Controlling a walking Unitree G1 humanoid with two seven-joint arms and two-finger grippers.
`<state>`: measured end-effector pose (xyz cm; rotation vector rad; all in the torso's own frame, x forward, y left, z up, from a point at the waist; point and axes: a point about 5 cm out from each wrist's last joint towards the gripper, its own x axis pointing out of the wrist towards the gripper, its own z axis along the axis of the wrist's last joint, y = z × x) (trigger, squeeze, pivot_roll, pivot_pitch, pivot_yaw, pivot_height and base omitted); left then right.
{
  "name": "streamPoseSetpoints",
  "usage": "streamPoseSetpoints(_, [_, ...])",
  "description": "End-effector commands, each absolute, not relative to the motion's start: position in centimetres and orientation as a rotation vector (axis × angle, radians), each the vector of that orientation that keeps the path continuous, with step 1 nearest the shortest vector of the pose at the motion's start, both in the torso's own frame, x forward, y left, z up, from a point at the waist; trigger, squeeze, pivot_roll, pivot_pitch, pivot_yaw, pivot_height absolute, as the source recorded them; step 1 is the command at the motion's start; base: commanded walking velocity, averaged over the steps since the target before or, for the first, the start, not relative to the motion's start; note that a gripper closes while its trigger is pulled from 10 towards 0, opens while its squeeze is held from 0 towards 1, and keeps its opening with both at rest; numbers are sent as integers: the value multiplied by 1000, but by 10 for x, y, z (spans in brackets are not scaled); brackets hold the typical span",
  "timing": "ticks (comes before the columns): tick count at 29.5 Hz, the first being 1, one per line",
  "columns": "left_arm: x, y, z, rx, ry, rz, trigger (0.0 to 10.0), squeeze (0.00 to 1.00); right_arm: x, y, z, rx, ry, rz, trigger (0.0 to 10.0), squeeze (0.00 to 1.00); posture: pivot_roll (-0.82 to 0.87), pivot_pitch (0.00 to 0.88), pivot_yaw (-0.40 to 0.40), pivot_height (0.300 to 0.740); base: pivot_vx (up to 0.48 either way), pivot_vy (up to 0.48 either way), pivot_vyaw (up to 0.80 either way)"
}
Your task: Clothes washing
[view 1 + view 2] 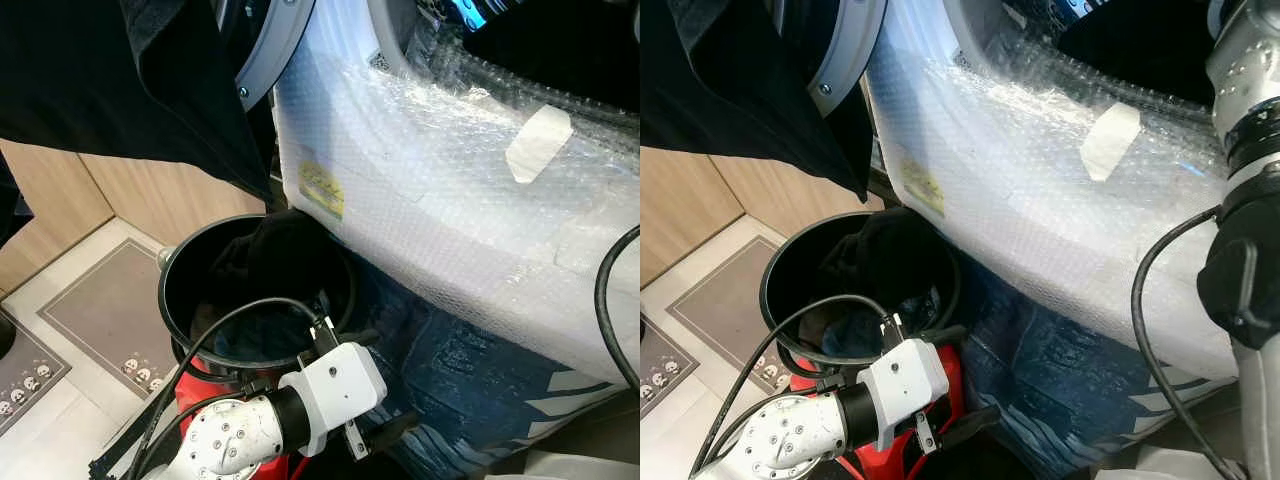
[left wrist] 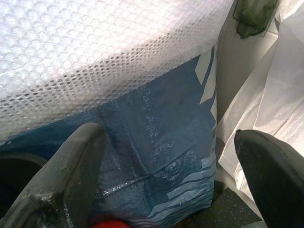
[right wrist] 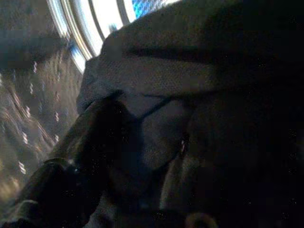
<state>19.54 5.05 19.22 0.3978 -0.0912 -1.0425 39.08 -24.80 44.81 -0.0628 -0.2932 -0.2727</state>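
The washing machine (image 1: 450, 190) is wrapped in bubble wrap, with its door (image 1: 275, 45) swung open at the upper left. A dark garment (image 1: 560, 40) lies in the drum opening. My right arm (image 1: 1250, 150) reaches up to it. In the right wrist view my right gripper (image 3: 142, 142) is shut on the dark garment (image 3: 199, 95), and one finger (image 3: 90, 142) shows beside the cloth. A black bucket (image 1: 170, 270) below the door holds dark clothes (image 1: 270, 250). My left gripper (image 1: 385, 385) hangs open beside the bucket, facing the machine's blue-wrapped base (image 2: 161, 123), with nothing in it.
A large black cloth (image 1: 120, 70) hangs across the upper left, in front of the door. The bucket stands on something red (image 1: 200, 385). Grey floor mats (image 1: 110, 310) lie at the left by a wooden wall. White plastic sheeting (image 2: 266, 109) lies beside the machine.
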Motion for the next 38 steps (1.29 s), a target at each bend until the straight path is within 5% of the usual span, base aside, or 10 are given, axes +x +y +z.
streamPoseSetpoints(1, [195, 50, 192, 390, -95, -1059, 10000, 0, 387, -242, 460, -165, -289, -244, 10000, 1000, 32, 189, -63, 740, 0, 0, 0])
streamPoseSetpoints(11, [197, 48, 192, 385, -100, -1071, 10000, 0, 389, -244, 445, -270, -52, -259, 10000, 1000, -18, 180, -55, 740, 0, 0, 0])
streamPoseSetpoints(13, [198, 48, 192, 389, -104, -1077, 10000, 0, 386, -248, 447, -260, -38, -284, 10000, 345, -28, 179, -55, 740, 0, 0, 0])
streamPoseSetpoints(14, [198, 48, 192, 389, -104, -1077, 10000, 0, 386, -248, 447, -260, -38, -284, 10000, 345, -28, 179, -55, 740, 0, 0, 0])
streamPoseSetpoints(15, [199, 47, 192, 387, -108, -1082, 10000, 0, 383, -251, 451, -208, -29, -322, 10000, 0, -43, 175, -50, 740, 0, 0, 0])
streamPoseSetpoints(38, [209, 46, 196, 404, -142, -1115, 10000, 0, 360, -262, 480, -46, -24, -485, 10000, 0, -57, 138, -8, 740, 0, 0, 0])
